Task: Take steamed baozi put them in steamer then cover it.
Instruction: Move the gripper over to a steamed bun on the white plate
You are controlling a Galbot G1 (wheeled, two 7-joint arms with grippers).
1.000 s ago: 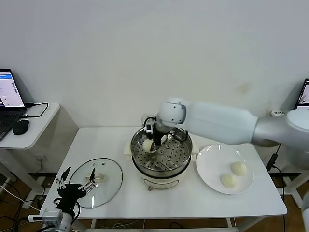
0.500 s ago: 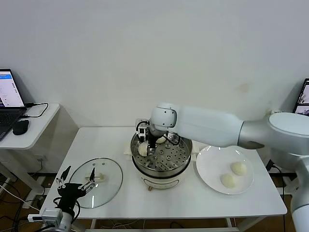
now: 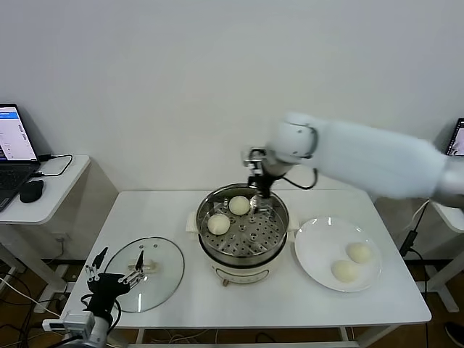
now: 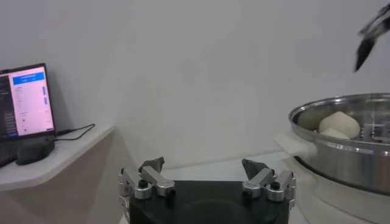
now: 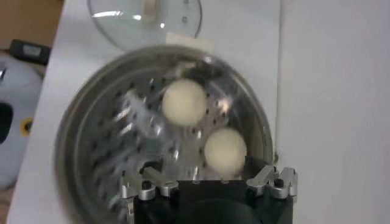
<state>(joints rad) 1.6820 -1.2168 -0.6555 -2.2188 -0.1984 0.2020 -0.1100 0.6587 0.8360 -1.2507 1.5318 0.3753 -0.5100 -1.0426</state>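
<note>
Above steamer at frame center, right gripper is hovering w/ jaws spread, empty; 2 baozi sitting inside, 2 on plate at right. Buns looking soft, light: pinch sides gently. Left gripper is idling spread by cover lower left

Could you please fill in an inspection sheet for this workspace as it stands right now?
Surface: white table, bare around the items.
Job's things: steamer holds two baozi on its tray; two more baozi on the white plate; glass cover lies flat on the table to the steamer's left, off the pot.
Clutter: nothing seen on the table.
Grippers: right gripper open, empty, above the steamer's far rim; left gripper open, empty, low by the cover.
Cables: black cable on the side desk.
Surroundings: laptop and mouse on the side desk; plain wall.
</note>
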